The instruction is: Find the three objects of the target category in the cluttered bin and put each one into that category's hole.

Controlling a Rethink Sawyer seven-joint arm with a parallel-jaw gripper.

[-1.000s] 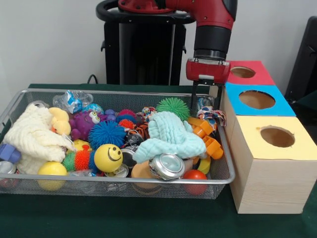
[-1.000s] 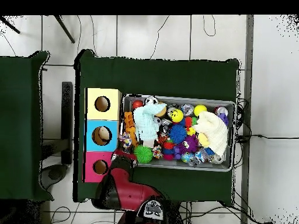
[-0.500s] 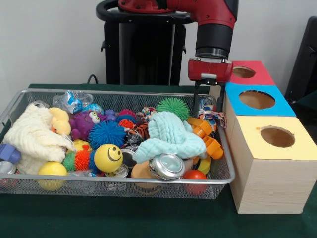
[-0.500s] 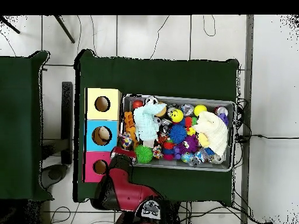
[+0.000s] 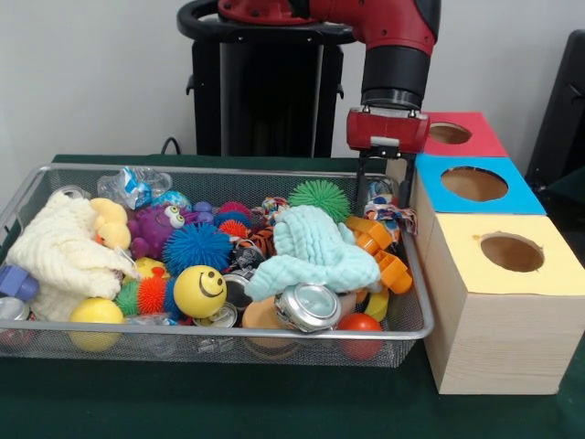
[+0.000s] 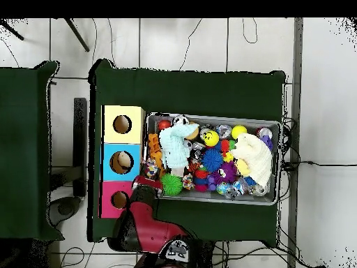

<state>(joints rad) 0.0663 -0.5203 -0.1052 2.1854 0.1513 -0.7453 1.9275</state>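
A wire bin point(image 5: 228, 335) holds a jumble of toys, cloths and cans. Beside it stand three boxes with holes on top: red point(image 5: 462, 134), blue point(image 5: 473, 184) and yellow point(image 5: 512, 252). My gripper point(image 5: 379, 197) hangs over the bin's far right corner, by the red and blue boxes, with its thin black fingers point(image 5: 360, 183) apart. A small patterned item point(image 5: 391, 212) lies just below them, and a green spiky ball point(image 5: 320, 197) sits to their left. From overhead, the gripper point(image 6: 148, 183) sits at the bin's point(image 6: 209, 117) lower left corner, near the red box point(image 6: 118, 199).
In the bin lie a light blue cloth point(image 5: 315, 251), an orange plastic toy point(image 5: 384, 251), a silver can point(image 5: 308, 306), a yellow smiley ball point(image 5: 199, 291), a blue spiky ball point(image 5: 196, 245) and a cream cloth point(image 5: 59, 251). Green cloth covers the table point(image 5: 274, 402).
The gripper rose slightly and shifted a little right, toward the boxes, between the first two moments; since then it has barely moved. The bin's contents look unchanged.
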